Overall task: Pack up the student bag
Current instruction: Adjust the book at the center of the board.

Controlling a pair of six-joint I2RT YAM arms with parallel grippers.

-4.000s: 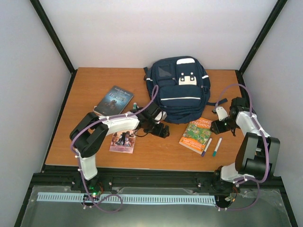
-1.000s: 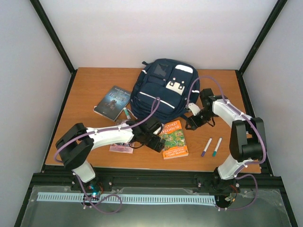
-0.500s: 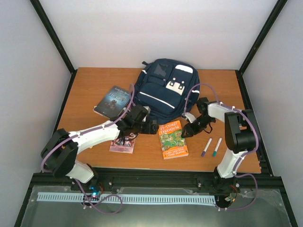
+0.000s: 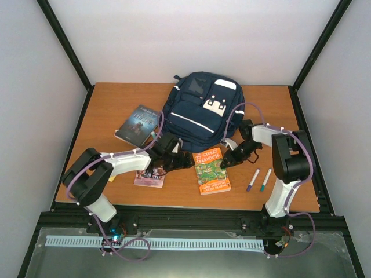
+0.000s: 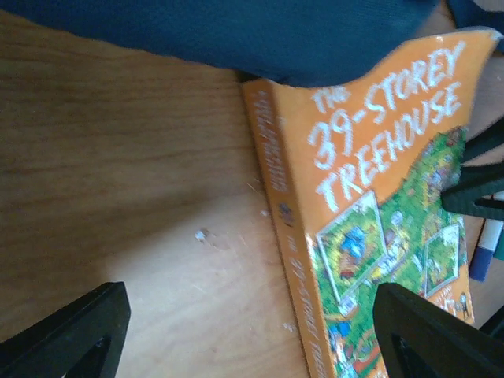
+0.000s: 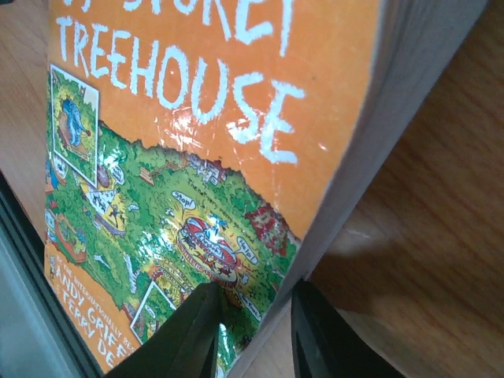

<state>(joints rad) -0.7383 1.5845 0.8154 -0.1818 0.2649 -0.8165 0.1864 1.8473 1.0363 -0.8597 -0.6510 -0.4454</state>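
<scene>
The student bag (image 4: 200,113), a navy backpack with white stripes, lies at the back centre; its lower edge shows in the left wrist view (image 5: 236,35). An orange book, "The 39-Storey Treehouse" (image 4: 211,169), lies just in front of it. My right gripper (image 4: 227,161) is shut on the book's right page edge (image 6: 236,157), one finger on the cover and one under it. My left gripper (image 4: 184,161) is open and empty at the book's left side. Its fingers straddle the spine (image 5: 295,260) low over the table without touching it.
A dark book (image 4: 139,124) lies left of the bag. A small pinkish book (image 4: 149,175) lies partly under my left arm. Two pens (image 4: 259,180) lie right of the orange book. Black frame rails edge the table.
Over four seconds the bag was shifted left and turned, and the orange book was dragged left. In the last half second my left gripper shifted only slightly beside the book's spine; the right gripper barely moved.
</scene>
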